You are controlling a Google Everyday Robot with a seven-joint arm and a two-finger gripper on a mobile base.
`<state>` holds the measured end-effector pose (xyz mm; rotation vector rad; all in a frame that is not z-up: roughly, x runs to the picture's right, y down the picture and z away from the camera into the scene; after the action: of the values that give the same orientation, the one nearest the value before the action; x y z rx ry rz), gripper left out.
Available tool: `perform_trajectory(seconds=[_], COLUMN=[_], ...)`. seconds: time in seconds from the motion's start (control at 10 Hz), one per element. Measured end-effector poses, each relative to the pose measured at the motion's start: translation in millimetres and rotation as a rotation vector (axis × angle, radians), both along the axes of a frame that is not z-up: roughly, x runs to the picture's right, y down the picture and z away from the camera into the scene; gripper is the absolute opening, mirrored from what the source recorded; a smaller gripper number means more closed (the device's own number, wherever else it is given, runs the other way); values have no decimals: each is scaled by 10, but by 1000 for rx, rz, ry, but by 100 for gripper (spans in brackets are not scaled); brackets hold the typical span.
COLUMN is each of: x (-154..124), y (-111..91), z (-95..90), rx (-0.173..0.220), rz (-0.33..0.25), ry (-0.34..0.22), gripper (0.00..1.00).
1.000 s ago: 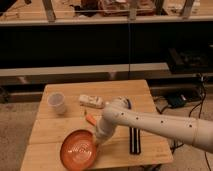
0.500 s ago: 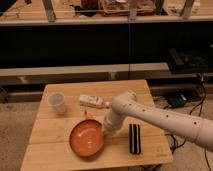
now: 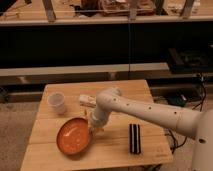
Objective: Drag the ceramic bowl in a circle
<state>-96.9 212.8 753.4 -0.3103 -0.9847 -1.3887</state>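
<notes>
Now pincer at ceramic bowl rim; cup sep.

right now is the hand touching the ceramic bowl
Yes. In the camera view the hand sits at the right rim of the ceramic bowl with no gap showing, and the bowl is held up off the table.

My gripper at right rim of ceramic bowl, held tilted above near-left of table; cup behind bowl; flat bar right of gripper.
</notes>
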Motion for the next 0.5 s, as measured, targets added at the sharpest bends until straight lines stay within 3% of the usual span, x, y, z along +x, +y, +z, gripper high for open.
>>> perform_trajectory(seconds=[0.3,0.5], x=[-370,-381], y=[-8,268], z=[-377,-627], rx=[40,40], rz=[-61,-109], ry=[-132,-185], gripper=[0,0])
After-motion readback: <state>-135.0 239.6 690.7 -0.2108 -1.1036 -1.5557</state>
